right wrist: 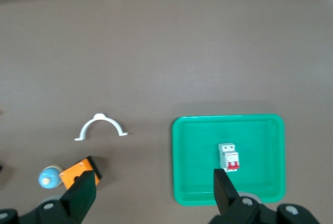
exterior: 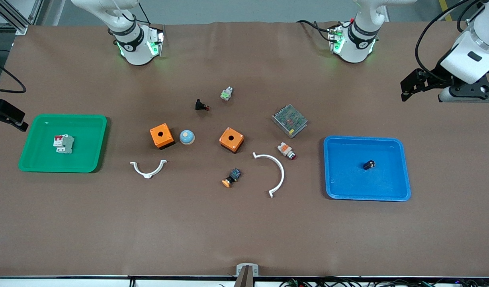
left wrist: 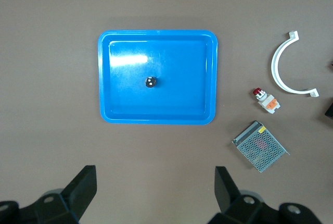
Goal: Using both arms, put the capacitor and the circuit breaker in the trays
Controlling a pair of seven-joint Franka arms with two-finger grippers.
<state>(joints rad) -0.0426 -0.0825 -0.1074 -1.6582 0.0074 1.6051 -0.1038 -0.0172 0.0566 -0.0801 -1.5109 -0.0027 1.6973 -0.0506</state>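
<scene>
The capacitor (exterior: 369,164), a tiny black cylinder, lies in the blue tray (exterior: 348,181) at the left arm's end of the table; it also shows in the left wrist view (left wrist: 151,82) in that tray (left wrist: 182,99). The circuit breaker (exterior: 64,143), white-grey with red toggles, lies in the green tray (exterior: 85,157) at the right arm's end, and shows in the right wrist view (right wrist: 229,157). My left gripper (exterior: 406,89) (left wrist: 155,188) is open and empty, high over the table beside the blue tray. My right gripper (exterior: 7,115) (right wrist: 153,190) is open and empty, high beside the green tray (right wrist: 260,140).
Between the trays lie two orange boxes (exterior: 161,135) (exterior: 231,139), a blue dome (exterior: 186,137), two white curved clips (exterior: 148,168) (exterior: 274,172), a mesh power supply (exterior: 289,120), a white-and-orange push-button (exterior: 286,150), a black push-button (exterior: 202,106) and two more buttons (exterior: 226,93) (exterior: 231,177).
</scene>
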